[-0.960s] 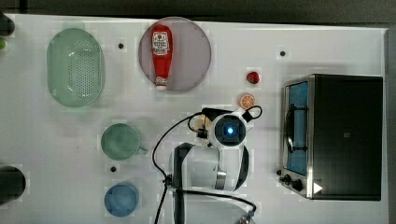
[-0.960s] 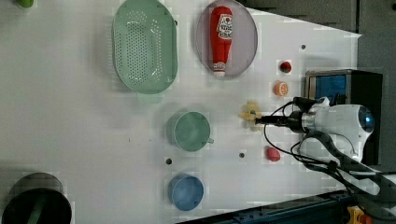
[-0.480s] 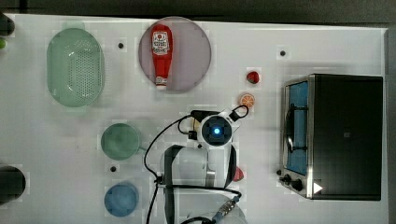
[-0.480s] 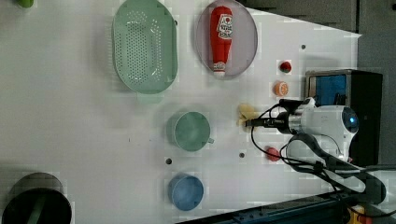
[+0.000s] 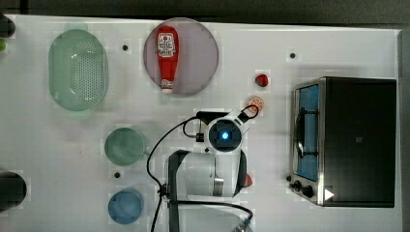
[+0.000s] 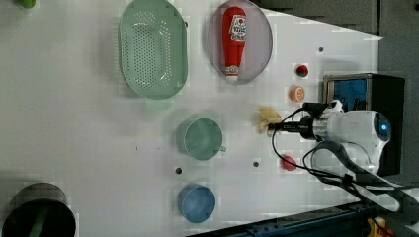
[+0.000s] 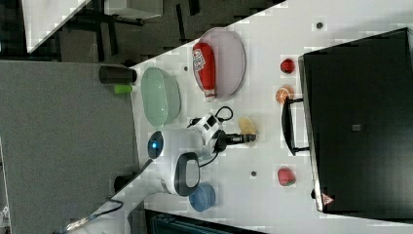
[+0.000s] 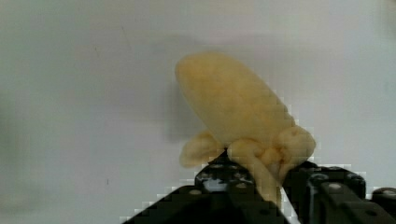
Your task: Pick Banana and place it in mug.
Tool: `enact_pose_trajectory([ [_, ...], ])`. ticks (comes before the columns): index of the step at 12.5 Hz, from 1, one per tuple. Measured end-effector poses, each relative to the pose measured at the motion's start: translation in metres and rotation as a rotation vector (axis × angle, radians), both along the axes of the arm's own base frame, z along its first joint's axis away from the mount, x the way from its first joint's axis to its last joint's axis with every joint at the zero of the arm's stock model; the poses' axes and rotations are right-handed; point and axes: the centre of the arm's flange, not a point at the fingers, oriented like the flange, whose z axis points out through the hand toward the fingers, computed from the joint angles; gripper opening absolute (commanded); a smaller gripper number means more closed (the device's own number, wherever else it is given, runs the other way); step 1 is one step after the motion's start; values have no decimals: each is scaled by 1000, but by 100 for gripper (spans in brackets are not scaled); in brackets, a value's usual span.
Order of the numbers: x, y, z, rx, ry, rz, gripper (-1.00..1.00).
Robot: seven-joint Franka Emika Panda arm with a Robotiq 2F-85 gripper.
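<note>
- Pale yellow, the banana (image 8: pixel 238 109) lay on the white counter (image 6: pixel 74 123) near its middle, between the mug (image 6: pixel 200 139) and the toaster oven (image 6: pixel 363 96), with an orange slice (image 6: pixel 296 93) near it.
- Its peeled end sat between the black fingers of the hand (image 8: pixel 261 175), which had narrowed around that end; whether they had clamped on it I could not tell.
- My judgement: the step was the grasp, and it would go best if the fingers pinched the peel bunch squarely before any lift, since the rounded body could slip out.
- The hand (image 6: pixel 276 127) pointed straight down at the counter, with the white wrist directly above it and a cable looping off.
- The pale green mug stood apart, toward the blue cup (image 6: pixel 196 203).
</note>
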Motion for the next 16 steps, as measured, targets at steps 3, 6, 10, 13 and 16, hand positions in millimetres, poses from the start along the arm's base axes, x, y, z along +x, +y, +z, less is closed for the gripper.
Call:
enact_pose_trajectory([
  [3,1,-6,52,5,4,-15,-46],
  [6,-9,-9,132,6,-20,-19,-46],
  [10,-8,-16,263,9,-151,-31,-46],
  [13,-34,-1,309,-11,-130,-19,-46],
  [16,-30,61,298,-7,-102,-41,-46],
])
